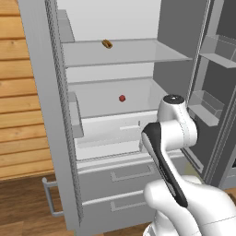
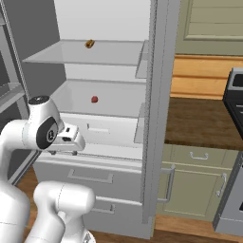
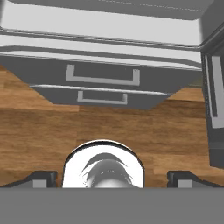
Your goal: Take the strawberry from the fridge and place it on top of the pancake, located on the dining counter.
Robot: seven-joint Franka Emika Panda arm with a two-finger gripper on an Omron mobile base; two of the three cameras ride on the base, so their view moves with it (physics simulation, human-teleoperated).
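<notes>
**Strawberry sitting on second fridge shelf, gripper spread and empty**

While the fridge [image 1: 115,184] is standing with both doors swung open, the strawberry [image 1: 122,98] is resting on the second glass shelf [image 1: 92,99] down, roughly mid-shelf and about midway from back to front. It is reading as a small roundish dark-red blob; too small in the base views to be telling a long axis or which way the tip is pointing. On the shelf above, a small brown-orange cylinder [image 1: 107,44] is lying on its side, well apart from the berry.

The gripper [image 3: 112,178] is pointing down at the wood floor [image 3: 43,131] in front of the fridge, fingertips [image 3: 41,177] sitting wide apart at the two bottom corners of the hand view, nothing between them. The two lower drawers [image 3: 103,78] are showing shut in the hand view, handles facing out.

The arm is hanging folded in front of the fridge, wrist at about drawer-top level, below the berry's shelf and not touching anything. Right of the fridge in the right base view, a wall counter [image 2: 199,123] with green cabinets is showing.
</notes>
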